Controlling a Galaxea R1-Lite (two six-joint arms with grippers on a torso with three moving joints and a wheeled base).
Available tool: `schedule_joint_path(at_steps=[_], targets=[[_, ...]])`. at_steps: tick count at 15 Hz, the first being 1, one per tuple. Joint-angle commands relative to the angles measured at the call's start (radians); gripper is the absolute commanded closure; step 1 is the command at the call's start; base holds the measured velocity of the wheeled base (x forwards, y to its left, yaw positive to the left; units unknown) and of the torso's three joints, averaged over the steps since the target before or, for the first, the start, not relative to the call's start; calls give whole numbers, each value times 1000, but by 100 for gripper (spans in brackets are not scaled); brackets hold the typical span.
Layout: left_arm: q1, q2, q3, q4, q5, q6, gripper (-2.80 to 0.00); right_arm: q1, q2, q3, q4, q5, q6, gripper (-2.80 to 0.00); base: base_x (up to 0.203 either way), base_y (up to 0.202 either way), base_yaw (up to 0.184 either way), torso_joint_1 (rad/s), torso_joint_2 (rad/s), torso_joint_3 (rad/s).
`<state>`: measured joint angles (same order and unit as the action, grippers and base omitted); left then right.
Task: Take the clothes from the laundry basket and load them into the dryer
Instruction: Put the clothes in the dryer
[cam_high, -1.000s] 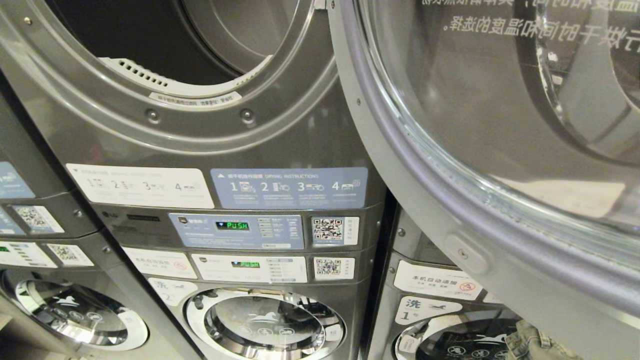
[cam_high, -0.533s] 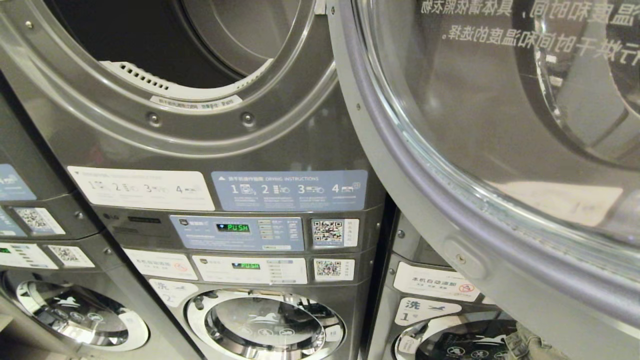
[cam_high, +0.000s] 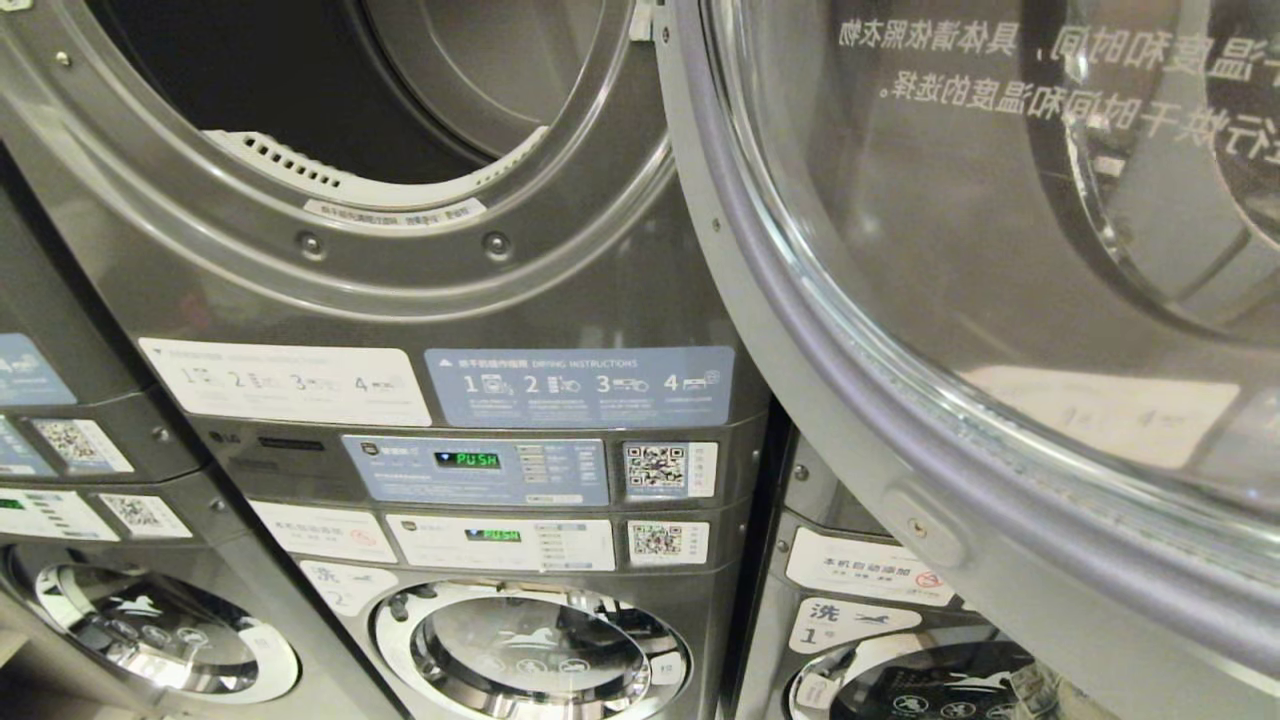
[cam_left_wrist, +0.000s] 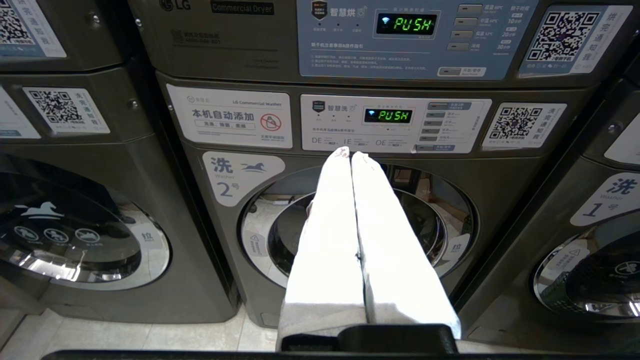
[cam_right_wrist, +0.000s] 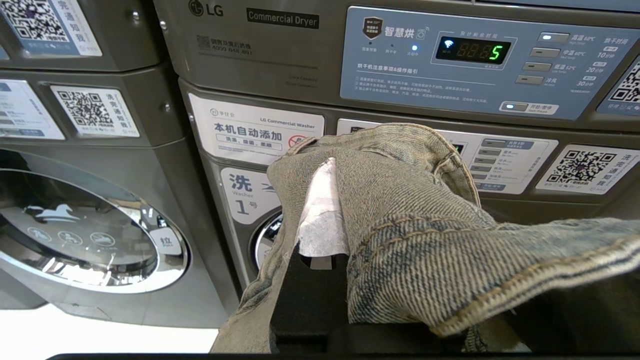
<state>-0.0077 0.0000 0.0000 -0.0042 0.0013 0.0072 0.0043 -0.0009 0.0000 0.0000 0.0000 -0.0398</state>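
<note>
My right pincer (cam_right_wrist: 334, 200) is clamped on a faded denim garment (cam_right_wrist: 415, 220); the cloth drapes over the white fingers (cam_right_wrist: 320, 220) so that only one padded finger shows through a fold, and a stitched hem trails off to the right. It hangs in front of the lower washer marked 1 (cam_right_wrist: 250, 195), below a dryer control panel (cam_right_wrist: 475, 60) whose green display shows a 5. I think the garment is a pair of jeans, though bunched like this I cannot be sure.

My left pincer (cam_left_wrist: 350, 157) holds nothing: its two white fingers (cam_left_wrist: 325, 240) are pressed together along their length, pointing at the washer marked 2 (cam_left_wrist: 240, 175), with its round glass door (cam_left_wrist: 435, 220) behind them. The washer's panel (cam_left_wrist: 395, 116) above the fingertips reads PUSH, as does the dryer panel (cam_left_wrist: 406, 24) higher up.

From my head I see the dryer (cam_high: 400, 290) up close, its drum mouth (cam_high: 330, 90) open and dark at the upper left. Its big glass door (cam_high: 1000, 330) is swung open on the right, filling that half of the view, with white lettering showing reversed through the glass. A blue drying instructions label (cam_high: 580, 385) sits under the drum opening. Neither arm shows in this view.
</note>
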Motion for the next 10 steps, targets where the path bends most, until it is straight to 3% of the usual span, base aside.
schedule_joint_path(at_steps=[1,10], targets=[[0,0,0,0,0,0,0,0,-1,2,0,0,0,0,0,0,0,48,-97,-48],[0,0,0,1,0,0,0,0,-1,2,0,0,0,0,0,0,0,43,-93,-45]])
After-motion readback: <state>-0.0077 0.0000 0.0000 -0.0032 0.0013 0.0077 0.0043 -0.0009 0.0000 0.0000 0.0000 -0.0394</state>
